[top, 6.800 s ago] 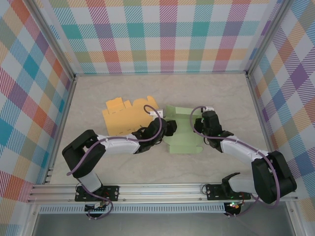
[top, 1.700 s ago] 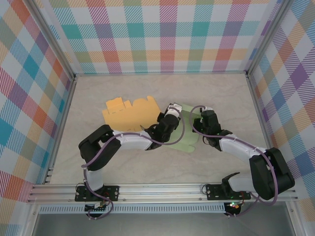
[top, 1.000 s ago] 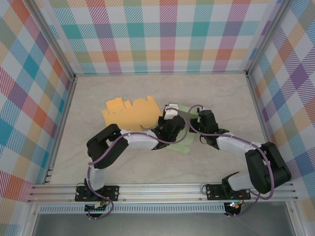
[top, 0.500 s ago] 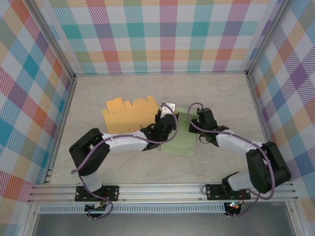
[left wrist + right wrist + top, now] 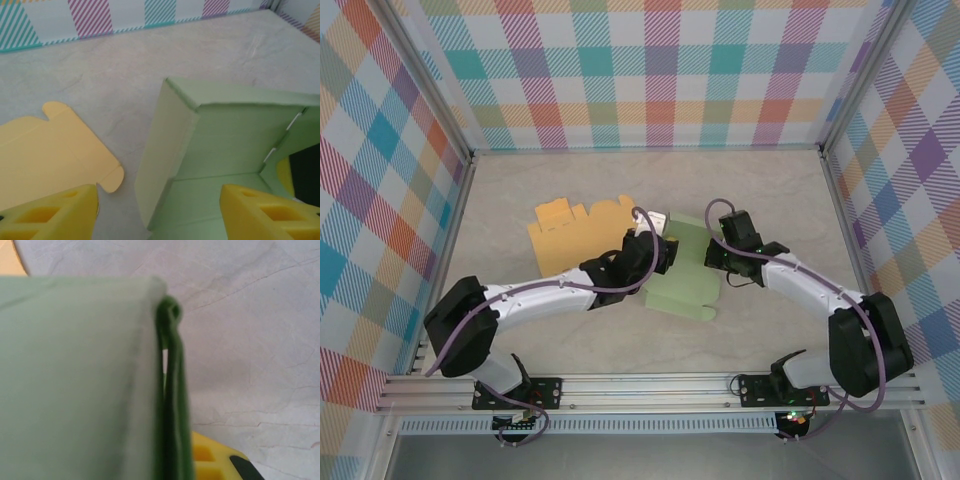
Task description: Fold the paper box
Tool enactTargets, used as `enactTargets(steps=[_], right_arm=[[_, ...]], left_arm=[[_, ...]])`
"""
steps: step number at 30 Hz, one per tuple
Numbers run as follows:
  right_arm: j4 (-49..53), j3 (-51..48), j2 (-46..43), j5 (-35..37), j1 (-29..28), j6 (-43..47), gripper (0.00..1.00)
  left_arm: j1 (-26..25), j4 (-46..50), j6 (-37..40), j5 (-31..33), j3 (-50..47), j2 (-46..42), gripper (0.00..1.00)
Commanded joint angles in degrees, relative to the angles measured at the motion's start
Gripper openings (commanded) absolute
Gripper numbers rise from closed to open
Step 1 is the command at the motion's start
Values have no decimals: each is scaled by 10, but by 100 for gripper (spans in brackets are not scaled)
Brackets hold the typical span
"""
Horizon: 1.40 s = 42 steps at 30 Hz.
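Raising the walls of the green box [image 5: 685, 288], which sits mid-frame on the table.
The left gripper [image 5: 656, 254] is spread wide and empty, with one creased wall standing upright ahead of its yellow pads [image 5: 50, 212]. The right gripper [image 5: 718, 258] has a doubled paper edge against one pad [image 5: 207, 455]; whether it is clamped I cannot tell. The next move is probably to press that wall square and tuck its flap. A flat orange sheet [image 5: 575, 235] lies just left.
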State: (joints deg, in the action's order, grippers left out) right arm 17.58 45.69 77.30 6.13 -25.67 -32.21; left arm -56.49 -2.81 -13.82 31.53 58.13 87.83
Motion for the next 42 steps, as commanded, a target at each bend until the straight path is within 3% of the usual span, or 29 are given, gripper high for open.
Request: enactTargets(steps=[1, 9, 15, 25, 31, 42], right_arm=[[103, 39, -9, -34, -4, -2, 0], [264, 103, 32, -81, -4, 51, 0], [343, 157, 101, -104, -4, 96, 0], [434, 227, 231, -52, -8, 118, 0], [464, 277, 313, -10, -34, 106, 0], [525, 369, 493, 109, -60, 66, 0]], left_arm=[[1, 45, -22, 12, -3, -54, 66], [2, 39, -18, 12, -55, -173, 74], [11, 46, -12, 39, -75, -212, 81], [50, 48, -16, 36, -95, -209, 88], [71, 45, -15, 41, -106, -208, 100], [81, 47, -9, 36, -110, -202, 100]])
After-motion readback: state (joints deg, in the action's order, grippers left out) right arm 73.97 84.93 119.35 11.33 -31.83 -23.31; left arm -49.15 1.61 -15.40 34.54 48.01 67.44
